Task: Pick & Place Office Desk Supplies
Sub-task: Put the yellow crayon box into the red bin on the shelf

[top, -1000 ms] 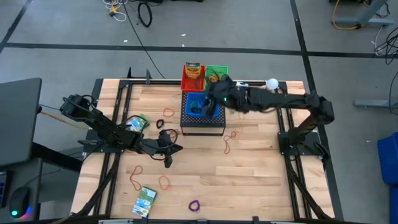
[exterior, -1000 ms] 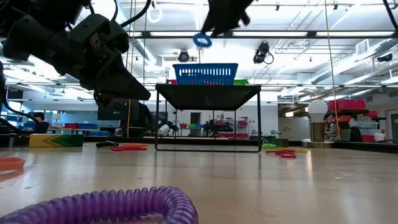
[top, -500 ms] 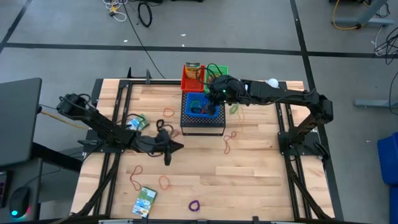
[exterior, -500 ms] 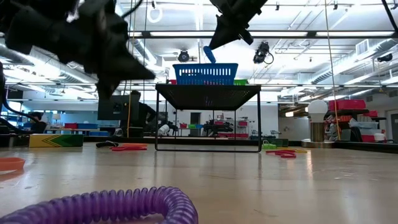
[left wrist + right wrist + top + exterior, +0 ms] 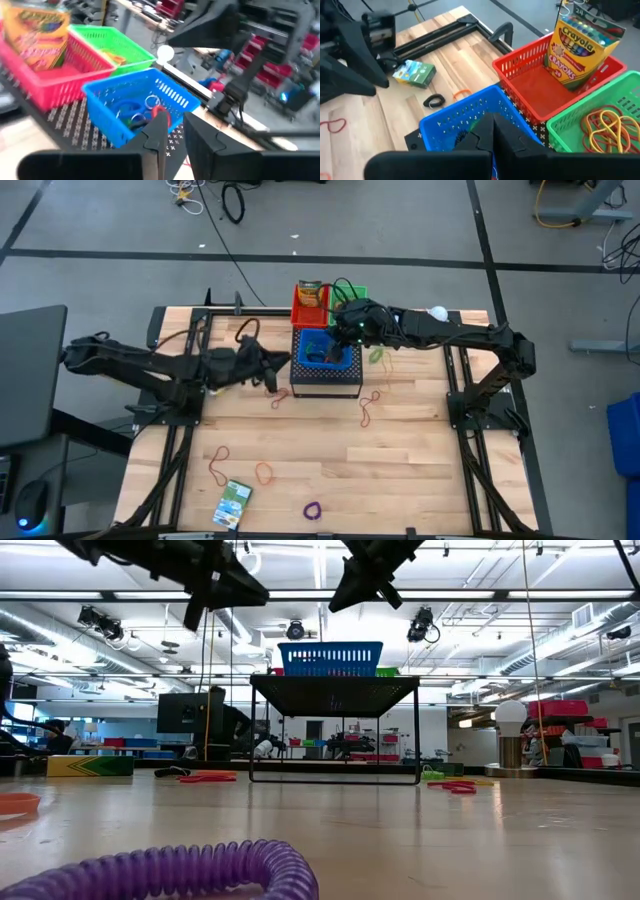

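Note:
My left gripper point(image 5: 285, 363) hangs in the air just left of the black perforated box point(image 5: 325, 386), facing the blue basket point(image 5: 100, 95) on top of it. Its fingers stand a little apart with nothing plainly between them. A red rubber band point(image 5: 275, 396) lies on the table near it. My right gripper point(image 5: 337, 330) hovers shut and empty over the blue basket point(image 5: 451, 122), which holds coloured loops point(image 5: 131, 107). On the table lie a black loop point(image 5: 434, 101), an orange band point(image 5: 461, 93), a green-white box point(image 5: 415, 74) and a purple loop point(image 5: 200, 865).
A red basket point(image 5: 530, 75) with a crayon box and a green basket point(image 5: 600, 125) with rubber bands stand on the black box's far side. A white ball point(image 5: 438, 312) stands at the far right. More bands point(image 5: 367, 415) and a second green-white box point(image 5: 232, 502) lie on the table.
My right gripper has let go of a blue loop, which has dropped into the blue basket; the gripper has rolled and stayed above it. My left gripper has risen off the table and swung toward the far edge, up beside the black box.

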Robot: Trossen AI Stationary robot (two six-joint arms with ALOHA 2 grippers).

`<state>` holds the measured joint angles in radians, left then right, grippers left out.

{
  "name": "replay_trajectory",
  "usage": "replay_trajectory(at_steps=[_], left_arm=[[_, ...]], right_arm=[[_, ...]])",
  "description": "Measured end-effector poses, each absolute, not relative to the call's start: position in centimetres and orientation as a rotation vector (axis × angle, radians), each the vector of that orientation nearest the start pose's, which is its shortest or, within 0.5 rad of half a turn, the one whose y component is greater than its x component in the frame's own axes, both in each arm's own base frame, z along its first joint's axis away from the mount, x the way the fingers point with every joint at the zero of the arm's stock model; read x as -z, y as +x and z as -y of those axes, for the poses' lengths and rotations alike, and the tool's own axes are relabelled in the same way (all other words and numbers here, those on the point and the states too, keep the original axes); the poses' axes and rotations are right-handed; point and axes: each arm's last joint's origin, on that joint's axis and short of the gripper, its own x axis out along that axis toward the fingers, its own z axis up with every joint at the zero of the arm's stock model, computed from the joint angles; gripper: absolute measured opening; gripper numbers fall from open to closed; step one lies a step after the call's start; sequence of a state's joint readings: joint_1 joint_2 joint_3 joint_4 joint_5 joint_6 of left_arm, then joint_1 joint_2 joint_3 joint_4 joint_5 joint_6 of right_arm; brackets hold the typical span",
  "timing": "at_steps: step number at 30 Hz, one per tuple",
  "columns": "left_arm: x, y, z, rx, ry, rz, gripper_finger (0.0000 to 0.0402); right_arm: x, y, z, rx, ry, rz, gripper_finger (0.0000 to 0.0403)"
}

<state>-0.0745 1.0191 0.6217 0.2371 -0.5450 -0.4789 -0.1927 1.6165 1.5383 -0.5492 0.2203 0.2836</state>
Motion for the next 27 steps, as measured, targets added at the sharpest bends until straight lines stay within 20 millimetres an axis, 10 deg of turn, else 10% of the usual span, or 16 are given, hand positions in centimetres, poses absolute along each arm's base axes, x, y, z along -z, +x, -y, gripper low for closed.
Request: replay_trajectory(at_steps=[12, 27], left_arm=[[-25.0, 21.2, 2.0, -0.261, -0.279, -0.036, 0.0005], [-25.5, 20.3, 3.8, -0.120, -0.323, -0.119, 0.0006]], right_arm=[[-32.1, 34.4, 1.6, 0.254, 0.240, -0.497, 0.0001], [-29.9, 28.4, -6.6, 0.302, 0.270, -0.356, 0.0015]])
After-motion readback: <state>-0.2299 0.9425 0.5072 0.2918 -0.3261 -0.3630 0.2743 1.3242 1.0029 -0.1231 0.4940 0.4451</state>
